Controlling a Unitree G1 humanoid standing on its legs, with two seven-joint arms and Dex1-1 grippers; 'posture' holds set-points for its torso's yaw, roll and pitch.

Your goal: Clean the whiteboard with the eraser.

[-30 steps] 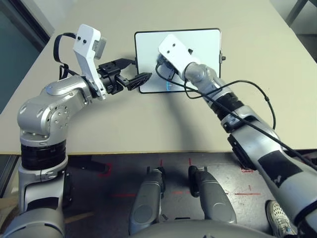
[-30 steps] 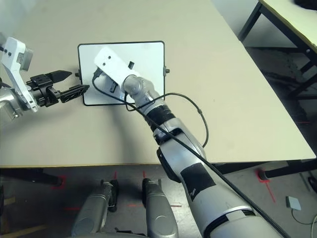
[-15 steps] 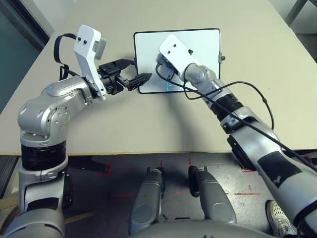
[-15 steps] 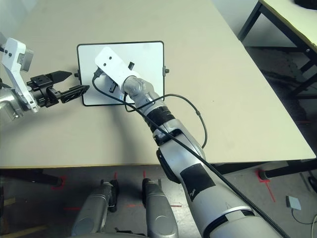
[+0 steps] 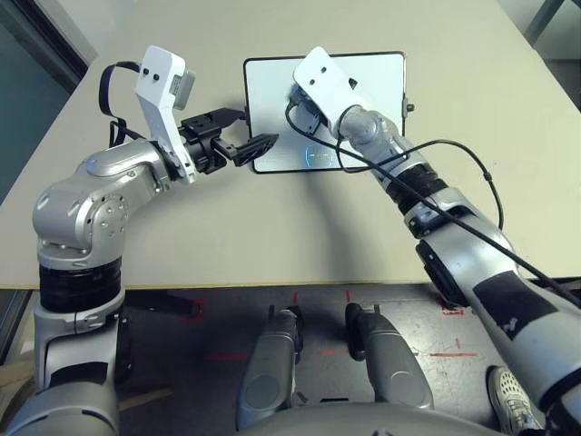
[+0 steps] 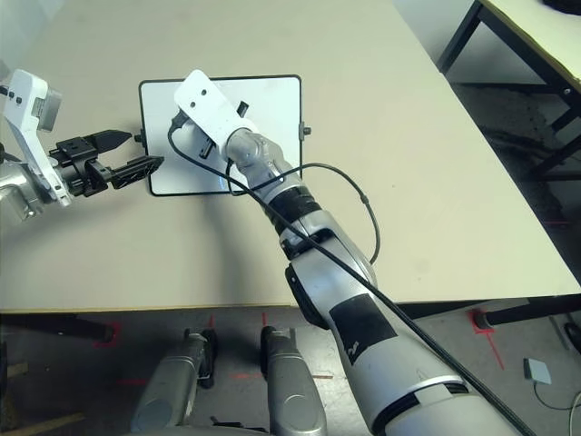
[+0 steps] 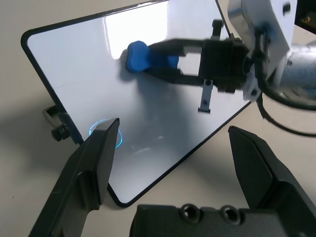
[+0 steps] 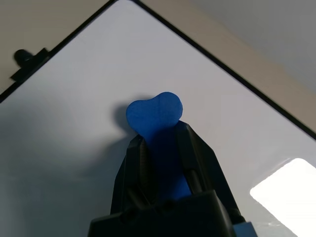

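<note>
- The whiteboard (image 5: 363, 77) stands tilted on the beige desk (image 5: 272, 218), toward the far side, in front of the robot.
- It has a thin black frame, and a small black knob (image 5: 409, 107) sticks out on its right side.
- A faint light-blue circle (image 7: 104, 134) is on the board surface close to the near edge; in the left wrist view it sits just behind one finger of the left gripper.
- The right gripper (image 8: 160, 148) is over the left part of the board, and its two black fingers are closed tightly on the eraser (image 8: 154, 114).
- The eraser is a bright blue rounded block. Its free end comes out past the fingertips and touches the white surface, with a small shadow beside it.
- In the left wrist view the eraser (image 7: 140, 55) rests on the board not far from a bright reflection of light, well apart from the blue circle.
- The left gripper (image 5: 247, 133) is held above the desk just beside the left edge of the board, pointing toward it.
- Its fingers are spread wide and nothing is between them.
- A black cable (image 5: 472, 173) runs in a loop along the right arm, over the desk.
- The white surface that I can see has no red marks.
</note>
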